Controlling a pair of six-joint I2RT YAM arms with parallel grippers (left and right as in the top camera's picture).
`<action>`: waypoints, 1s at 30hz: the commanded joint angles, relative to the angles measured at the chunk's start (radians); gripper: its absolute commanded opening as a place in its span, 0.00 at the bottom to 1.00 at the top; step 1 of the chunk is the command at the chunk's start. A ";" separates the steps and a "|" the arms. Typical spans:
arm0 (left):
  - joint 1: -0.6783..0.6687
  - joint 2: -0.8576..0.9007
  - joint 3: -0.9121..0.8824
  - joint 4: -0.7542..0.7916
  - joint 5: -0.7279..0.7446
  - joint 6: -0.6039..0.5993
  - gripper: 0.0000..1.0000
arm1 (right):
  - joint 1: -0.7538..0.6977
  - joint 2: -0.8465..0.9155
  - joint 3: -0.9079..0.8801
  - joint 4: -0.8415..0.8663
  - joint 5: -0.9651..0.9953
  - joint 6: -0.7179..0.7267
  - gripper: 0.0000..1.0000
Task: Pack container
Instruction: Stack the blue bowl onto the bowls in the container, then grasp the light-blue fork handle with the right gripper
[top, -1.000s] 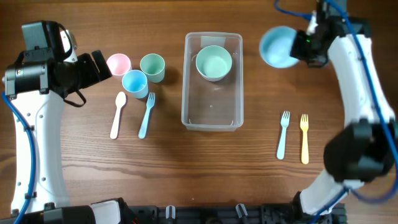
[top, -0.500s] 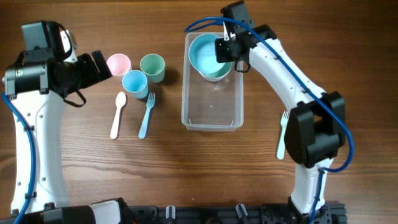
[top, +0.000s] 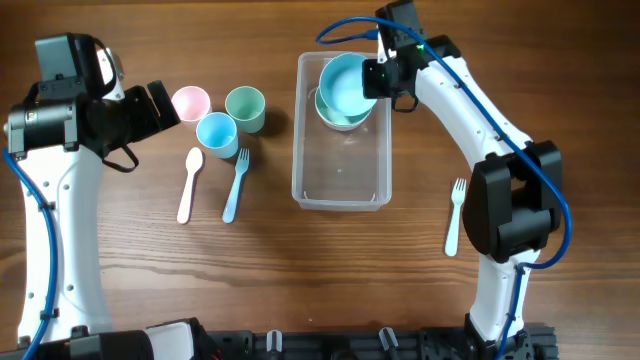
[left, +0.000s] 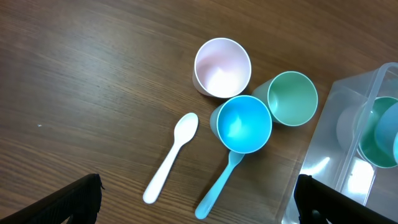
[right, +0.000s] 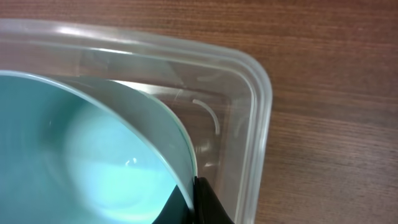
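The clear container (top: 340, 195) stands mid-table. A green bowl (top: 335, 116) lies in its far end. My right gripper (top: 372, 80) is shut on the rim of a blue bowl (top: 345, 82) and holds it over the green bowl, inside the container's far end. In the right wrist view the blue bowl (right: 81, 155) fills the left side, my finger (right: 202, 202) pinches its rim, and the container's corner (right: 258, 81) is right beside it. My left gripper (top: 160, 100) is open and empty, left of the pink cup (top: 190, 101). Its fingertips (left: 193, 202) show at the lower corners.
A pink cup (left: 222, 67), green cup (left: 292, 98) and blue cup (left: 241, 123) stand left of the container. A white spoon (top: 189, 184) and blue fork (top: 235, 184) lie in front of them. A light blue fork (top: 453, 215) lies at the right.
My right arm swung left from the far right with the blue bowl, brought it over the green bowl in the container, then shifted slightly right. The left arm has not moved.
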 joint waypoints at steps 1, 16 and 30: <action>0.004 0.006 0.017 0.002 -0.006 0.020 1.00 | 0.003 0.026 0.003 -0.014 -0.044 0.013 0.04; 0.004 0.006 0.017 0.002 -0.006 0.020 1.00 | -0.005 -0.258 0.060 -0.094 -0.034 -0.051 0.51; 0.004 0.006 0.017 0.002 -0.006 0.020 1.00 | -0.446 -0.584 -0.027 -0.598 -0.058 -0.011 0.58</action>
